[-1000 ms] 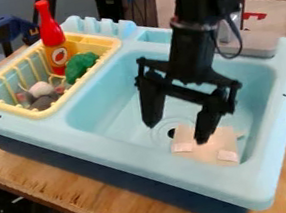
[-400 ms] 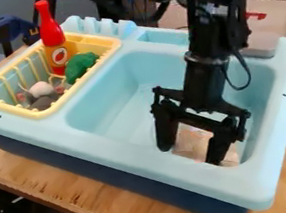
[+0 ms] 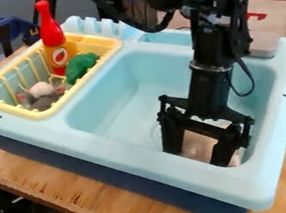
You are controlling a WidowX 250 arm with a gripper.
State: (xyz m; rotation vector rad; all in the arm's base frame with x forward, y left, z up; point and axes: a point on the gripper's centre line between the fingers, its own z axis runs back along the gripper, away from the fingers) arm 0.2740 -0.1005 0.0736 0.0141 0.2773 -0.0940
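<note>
Sink (image 3: 131,148) on table (image 3: 84,193). Basket (image 3: 39,114) at sink's 10 o'clock; inside: bottle (image 3: 54,38) at 1, toy vegetable (image 3: 81,67) at 3, small toys (image 3: 41,96) at 6. Flat piece (image 3: 197,146) in basin (image 3: 123,114), 5 o'clock.

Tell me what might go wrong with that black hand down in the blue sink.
The hand could bump the near side of the sink, as its fingers stand close by. The flat tan piece shows between those spread fingers, down low, so they might slip over it.

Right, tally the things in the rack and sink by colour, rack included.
Yellow: 1, the rack
Red: 1, the bottle
Green: 1, the toy
Tan: 1, the flat piece by the gripper
Total: 4, plus a grey and white bundle I can't split
</note>
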